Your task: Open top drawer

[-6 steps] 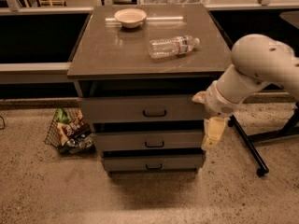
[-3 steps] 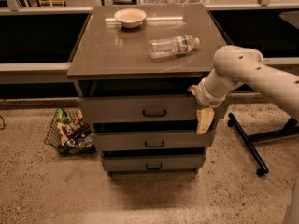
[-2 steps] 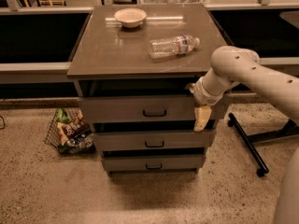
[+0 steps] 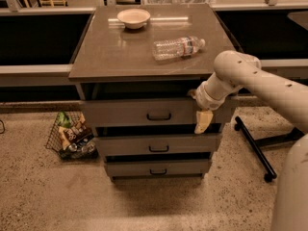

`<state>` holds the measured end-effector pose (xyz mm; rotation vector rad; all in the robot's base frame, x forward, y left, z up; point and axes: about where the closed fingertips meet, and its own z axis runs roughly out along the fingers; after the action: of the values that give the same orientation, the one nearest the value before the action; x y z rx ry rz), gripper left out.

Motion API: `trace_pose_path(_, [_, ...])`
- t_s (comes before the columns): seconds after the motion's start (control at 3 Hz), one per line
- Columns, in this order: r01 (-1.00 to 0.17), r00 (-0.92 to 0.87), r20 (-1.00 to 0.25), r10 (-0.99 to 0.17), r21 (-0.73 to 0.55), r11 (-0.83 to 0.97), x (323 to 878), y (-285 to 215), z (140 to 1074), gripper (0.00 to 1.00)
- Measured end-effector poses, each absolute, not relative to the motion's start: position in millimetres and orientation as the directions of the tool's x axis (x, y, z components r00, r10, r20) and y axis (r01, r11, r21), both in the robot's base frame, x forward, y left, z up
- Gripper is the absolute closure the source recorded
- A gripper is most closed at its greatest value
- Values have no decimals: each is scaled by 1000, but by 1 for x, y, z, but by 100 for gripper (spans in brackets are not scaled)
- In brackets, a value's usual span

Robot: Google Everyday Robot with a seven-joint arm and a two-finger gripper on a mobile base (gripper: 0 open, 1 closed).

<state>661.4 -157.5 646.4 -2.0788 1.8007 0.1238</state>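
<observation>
The top drawer is the widest of three grey-brown fronts under the cabinet top, with a thin black centre pull handle. Its front stands slightly proud of the two below. My gripper hangs in front of the drawer's right end, to the right of the handle and a little below the front's lower edge. The white arm reaches in from the right. The middle drawer and bottom drawer sit below.
On the cabinet top lie a clear plastic bottle on its side and a pale bowl. A wire basket of snack packets stands on the floor at the left. A black wheeled stand leg lies at the right.
The arm has swung left and inward, bringing the gripper from beyond the cabinet's right side to the top drawer's right end. The drawers have not visibly moved.
</observation>
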Motion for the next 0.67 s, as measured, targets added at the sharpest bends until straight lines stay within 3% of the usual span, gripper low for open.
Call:
trace_pose_path(0.33, [-966, 175, -344, -922, -241, -93, 642, -156, 653, 37])
trace_pose_path(0.67, [-966, 175, -345, -922, -241, -93, 642, -156, 657, 69])
